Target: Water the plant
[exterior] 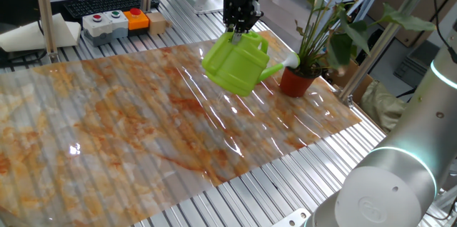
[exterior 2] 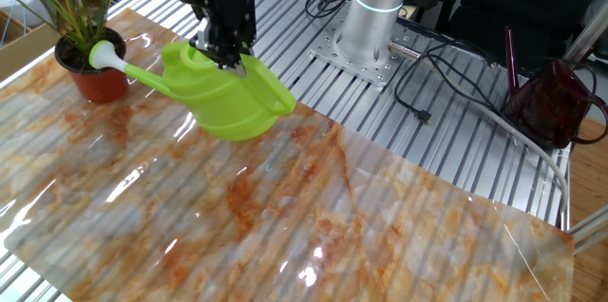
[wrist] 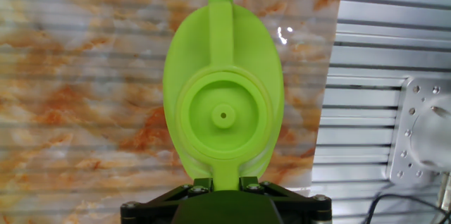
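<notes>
Pour step under way, by the look of it. In the other fixed view, left to right: plant (exterior 2: 66, 3) in its red pot (exterior 2: 95, 82) at the far left of the marbled mat (exterior 2: 380, 217); the white rose (exterior 2: 103, 55) of the watering can (exterior 2: 233, 98) sits right at the pot's rim, over or just beside the soil; the spout runs back to the right to the green body; the pincer (exterior 2: 226, 52) comes down from above onto the can's top handle.

Pincer: narrowly set and pinching the can's handle. The hand view shows the green handle strap running between the two black finger bases, lid (wrist: 223, 116) dead centre below. The can looks lifted off the mat and tipped spout-down toward the plant.

To do this well, as I judge it:
- keep the rose over the soil, inside the rim, not over the mat;
- tilt slowly, so the can does not swing on the thin handle;
- stay clear of the stems and leaves leaning above the spout.

No water stream is visible; the views are too coarse to say whether any is flowing.

Relative position: the plant lies to the pincer's left in this view, a spout-length off, lower than the hand. In one fixed view it is mirrored, plant right of the pincer.
</notes>
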Available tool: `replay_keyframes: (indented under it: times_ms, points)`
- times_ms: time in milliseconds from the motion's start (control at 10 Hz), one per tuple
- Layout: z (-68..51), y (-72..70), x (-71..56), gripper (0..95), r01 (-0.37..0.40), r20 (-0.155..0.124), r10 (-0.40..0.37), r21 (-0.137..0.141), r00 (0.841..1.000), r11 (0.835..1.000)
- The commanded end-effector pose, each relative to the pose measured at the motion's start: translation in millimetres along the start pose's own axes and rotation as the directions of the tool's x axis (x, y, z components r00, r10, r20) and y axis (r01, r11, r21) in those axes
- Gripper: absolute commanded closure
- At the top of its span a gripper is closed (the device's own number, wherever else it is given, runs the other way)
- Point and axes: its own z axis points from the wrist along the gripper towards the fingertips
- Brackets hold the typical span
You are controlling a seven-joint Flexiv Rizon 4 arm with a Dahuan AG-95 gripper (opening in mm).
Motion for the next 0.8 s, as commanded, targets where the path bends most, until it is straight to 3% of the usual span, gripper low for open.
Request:
replay_keyframes:
  times_ms: [100,800]
  points:
    - [-2.2,-0.1,1.0,95.0,0.009,0.013,-0.009,0.000,1.000,1.000]
    - [-2.4,-0.2,1.1,95.0,-0.008,0.008,0.008,0.001,1.000,1.000]
